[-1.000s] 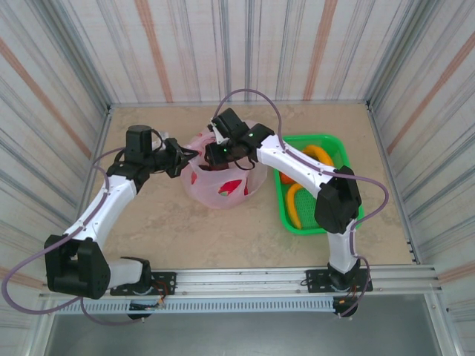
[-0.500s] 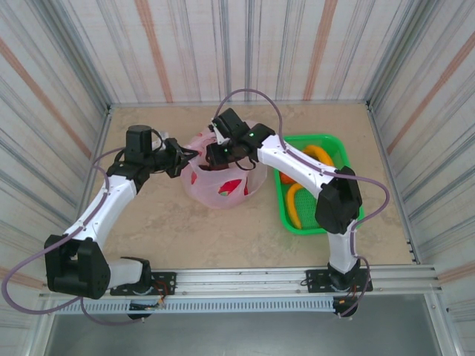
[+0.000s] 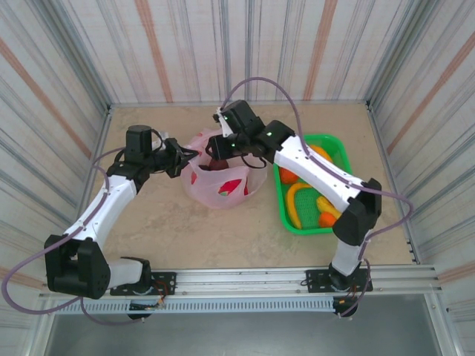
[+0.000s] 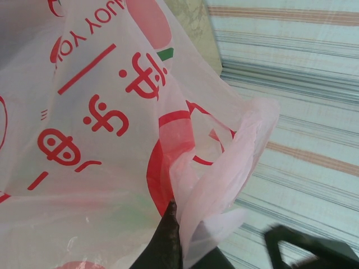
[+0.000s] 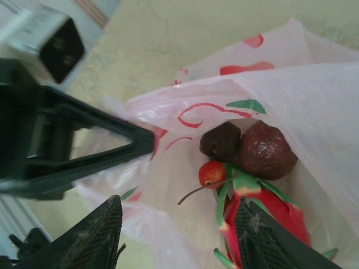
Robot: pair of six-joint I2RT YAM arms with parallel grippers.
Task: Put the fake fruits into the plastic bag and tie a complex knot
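Top external view: the pink plastic bag (image 3: 223,185) stands open on the bench (image 3: 156,222), just left of the green basket (image 3: 340,148), which holds bananas (image 3: 297,199) and an orange ball (image 3: 327,219). Left fingers (image 3: 183,157) are clenched on the bag's left rim; the left wrist view shows a fold of pink film pinched between them. Right fingers (image 3: 215,150) hang spread and empty over the bag's mouth. Right wrist view looks down between them at two dark brown fruits (image 5: 263,150), a small strawberry (image 5: 212,172) and a red piece (image 5: 263,216) with green tips. All of these lie inside the bag, clear of both fingers.
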